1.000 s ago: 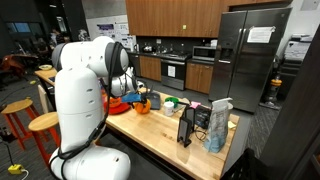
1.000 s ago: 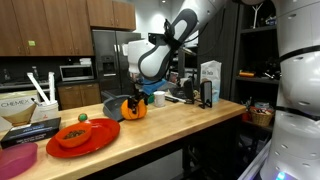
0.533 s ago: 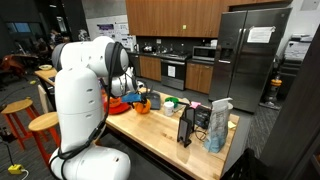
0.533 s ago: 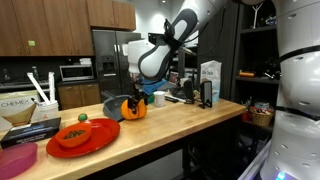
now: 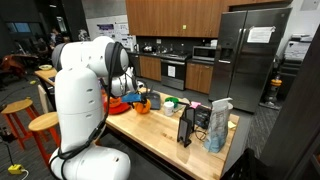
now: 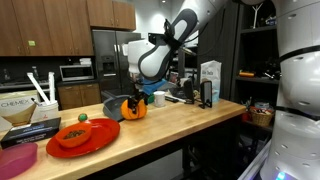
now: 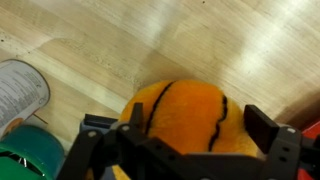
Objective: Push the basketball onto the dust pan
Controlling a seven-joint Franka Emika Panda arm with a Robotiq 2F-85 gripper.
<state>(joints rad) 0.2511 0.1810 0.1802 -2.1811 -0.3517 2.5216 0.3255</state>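
Wood counter (image 7: 235,40): gripper (image 7: 185,140) jaws wide, flanking basketball (image 7: 182,105).

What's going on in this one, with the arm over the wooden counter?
A robot arm is working at a wooden kitchen counter. Its gripper is down at the basketball, with one finger on each side of the ball in the wrist view; whether they press on it cannot be told. The red plate lies farther along the counter, apart from the ball, so the ball is not on it.
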